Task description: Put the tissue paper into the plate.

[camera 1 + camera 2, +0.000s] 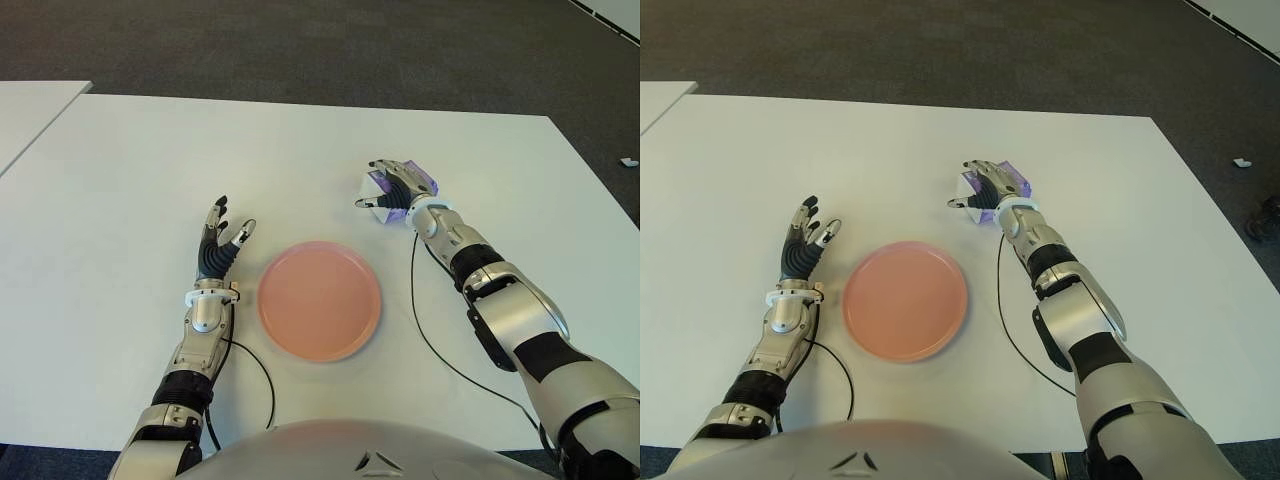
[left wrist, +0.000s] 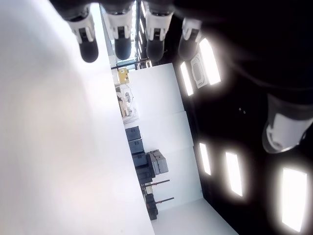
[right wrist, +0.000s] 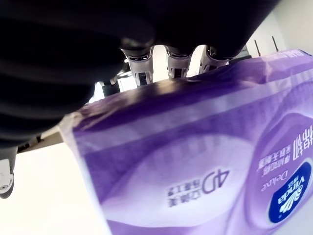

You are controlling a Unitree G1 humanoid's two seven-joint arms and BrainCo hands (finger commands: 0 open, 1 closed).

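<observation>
Beyond the plate's far right edge, my right hand (image 1: 392, 190) has its fingers still spread open at the tissue paper (image 1: 380, 186), a purple and white pack. The right wrist view shows three fingers stretched out past the pack's far edge, with its printed face filling the frame just beneath the palm. I read that as no grasp yet: the fingers have still to close before the pack can be carried sideways and set down flat. Whether the pack has left the white table (image 1: 130, 160) I cannot tell from the eye views; it sits very low, at or just above the surface.

The pink plate (image 1: 319, 300) lies nearer to the robot's body and to the left of that hand, near it but apart, with nothing in it. So the carry I still owe is short: back toward the body and inward, then a release over the plate's middle.

My left hand (image 1: 220, 247) shows just beside the plate's left rim, fingers stretched out straight and holding nothing, kept clear of the drop zone.
</observation>
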